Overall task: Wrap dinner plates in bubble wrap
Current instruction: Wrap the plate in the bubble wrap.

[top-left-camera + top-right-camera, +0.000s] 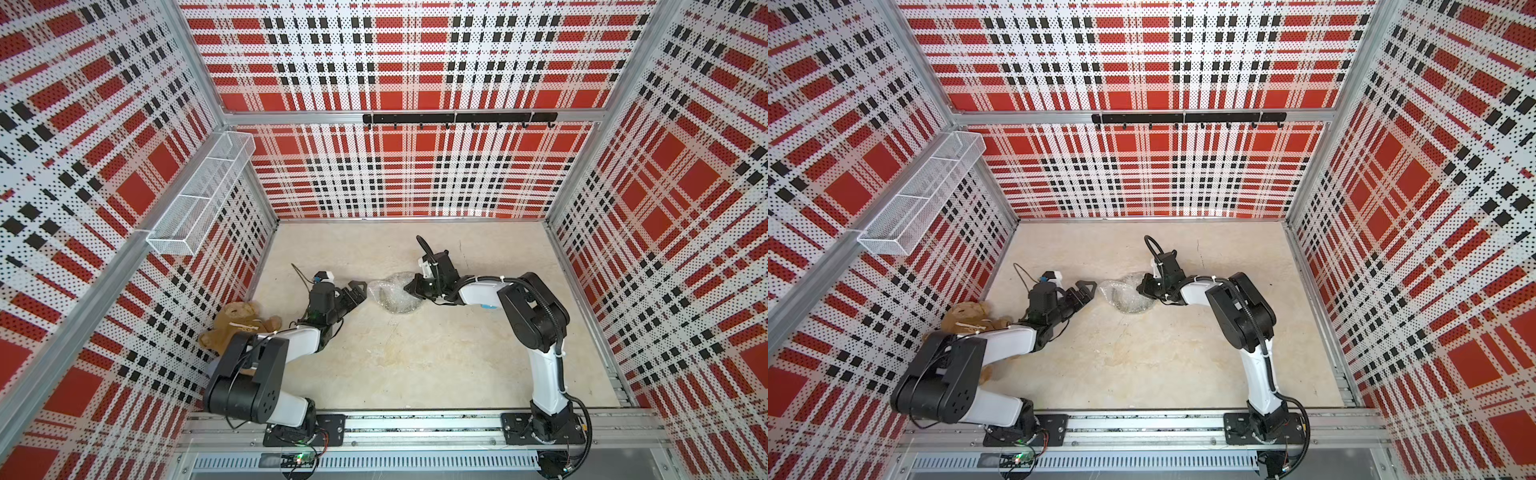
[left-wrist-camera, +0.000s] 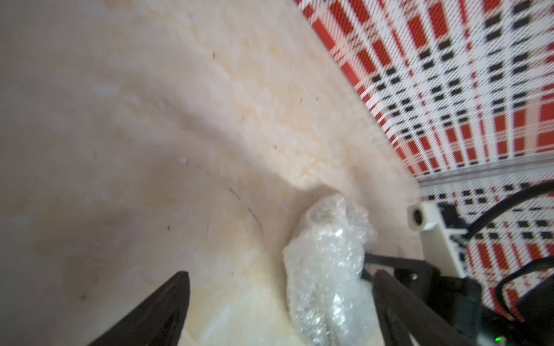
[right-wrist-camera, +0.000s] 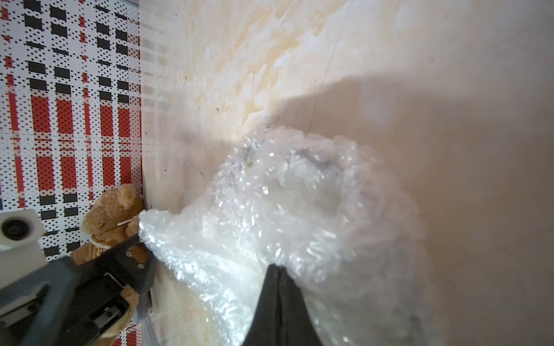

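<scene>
Top views first: bubble wrap [image 1: 392, 295] [image 1: 1129, 296] is a crumpled bundle lying abt mid-surface, a bit nearer the far edge, w/ me closing in from both sides. My L gripper [image 1: 358, 294] [image 1: 1086, 291] sits just beside the bundle's left end, and my R gripper [image 1: 411, 289] [image 1: 1142, 289] is on its right end.

L wrist view adds what the tops can't: my L gripper [image 2: 280, 274] has its jaws spread wide, holding nothing, w/ the bubble wrap [image 2: 326, 269] lying along the inside of one finger.

R wrist view: my R gripper [image 3: 277, 269] has its jaws clenched tight, tips sunk into the bubble wrap [image 3: 284, 209], looks like a fold pinched btwn them. Greyish shapes show thru the plastic here. Can't tell if that's the plate, as no yellow shows in any view. One L finger tip sits right at the wrap's corner.

Only the tops give the room. The surface [image 1: 415, 365] is beige and marbled. The teddy bear [image 1: 241, 320] [image 1: 967, 318] [image 3: 111, 215] lies at its left edge against the wall. Walls are perforated plaid in red, black and white. A white mesh basket [image 1: 199, 195] hangs on the left wall and a black hook rail [image 1: 457, 118] on the back wall.
</scene>
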Controlling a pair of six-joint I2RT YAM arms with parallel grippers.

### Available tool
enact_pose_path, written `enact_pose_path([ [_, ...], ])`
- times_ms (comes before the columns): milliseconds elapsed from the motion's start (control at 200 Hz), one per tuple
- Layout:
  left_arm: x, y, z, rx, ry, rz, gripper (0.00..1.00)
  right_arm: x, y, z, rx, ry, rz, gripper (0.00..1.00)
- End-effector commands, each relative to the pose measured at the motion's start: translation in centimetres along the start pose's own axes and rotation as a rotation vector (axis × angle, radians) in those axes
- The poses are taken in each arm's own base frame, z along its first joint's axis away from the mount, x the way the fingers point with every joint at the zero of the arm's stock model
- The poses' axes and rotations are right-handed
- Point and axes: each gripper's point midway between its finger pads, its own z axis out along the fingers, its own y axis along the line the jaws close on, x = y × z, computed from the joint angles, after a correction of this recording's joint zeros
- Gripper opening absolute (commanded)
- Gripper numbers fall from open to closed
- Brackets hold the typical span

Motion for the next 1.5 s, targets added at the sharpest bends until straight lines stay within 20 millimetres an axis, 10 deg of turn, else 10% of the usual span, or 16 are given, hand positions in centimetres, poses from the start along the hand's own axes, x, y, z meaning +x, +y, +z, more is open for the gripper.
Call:
enact_pose_path([
  [0, 0.7, -4.1, 0.9, 0.036, -0.023, 0.283, 0.95, 3.8, -4.1, 1.0, 0.118, 0.094, 0.053, 0.0],
  [361, 4.9, -12.9, 1.5, 0.108, -0.064, 1.005, 0.82, 2.8, -2.1, 0.4, 0.054, 0.067, 0.03, 0.0],
  [491, 5.9, -12.1, 3.6, 0.146, 0.076, 0.979, 0.61, 2.7, -1.9, 0.3, 0.051, 0.065, 0.027, 0.0],
  [1102, 8.2, -10.0, 4.1, 0.251, 0.177, 0.929, 0.61, 2.8, -1.9, 0.4, 0.048, 0.075, 0.03, 0.0],
  [1493, 6.9, -10.7, 5.2, 0.293, 0.154, 0.879, 0.4, 2.8, -1.9, 0.5, 0.048, 0.079, 0.028, 0.0],
])
